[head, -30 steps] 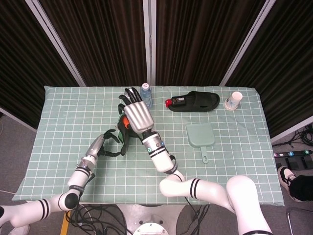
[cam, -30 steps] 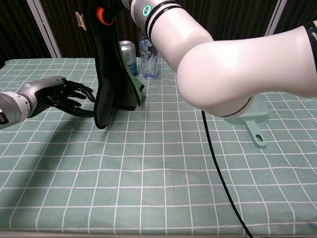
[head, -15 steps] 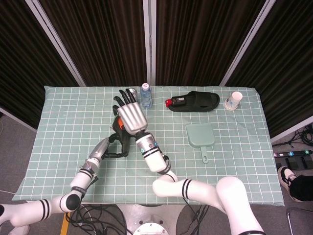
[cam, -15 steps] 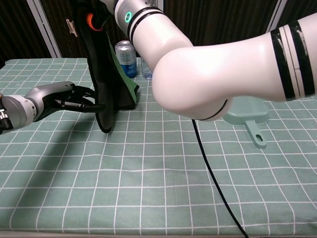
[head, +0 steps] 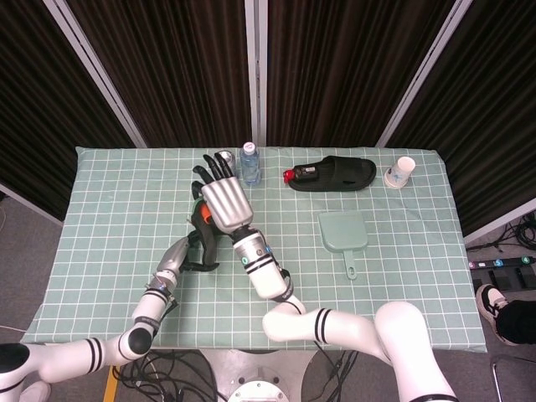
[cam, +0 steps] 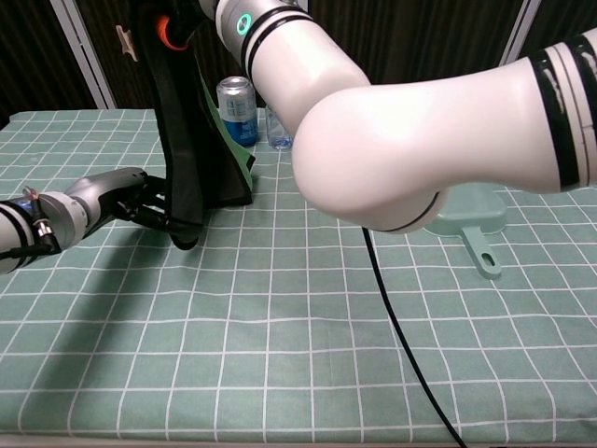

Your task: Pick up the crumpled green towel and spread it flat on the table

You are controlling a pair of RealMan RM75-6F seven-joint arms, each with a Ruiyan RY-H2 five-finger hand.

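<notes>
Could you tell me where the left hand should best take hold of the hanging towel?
Probably the bottom corner of the towel, approached from the left hand's side: the right hand holds it up, so it hangs in a narrow fold with its lower end nearest those fingers.

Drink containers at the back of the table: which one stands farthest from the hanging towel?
The white paper cup at the far right edge, beyond the black slipper. The water bottle and blue can stand just behind the towel.

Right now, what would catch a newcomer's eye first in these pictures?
The right hand, raised over the table's middle, holds the dark green towel hanging down to the checked tablecloth. The left hand reaches in low at the towel's bottom edge. Behind stand a drink can and a black slipper.
</notes>
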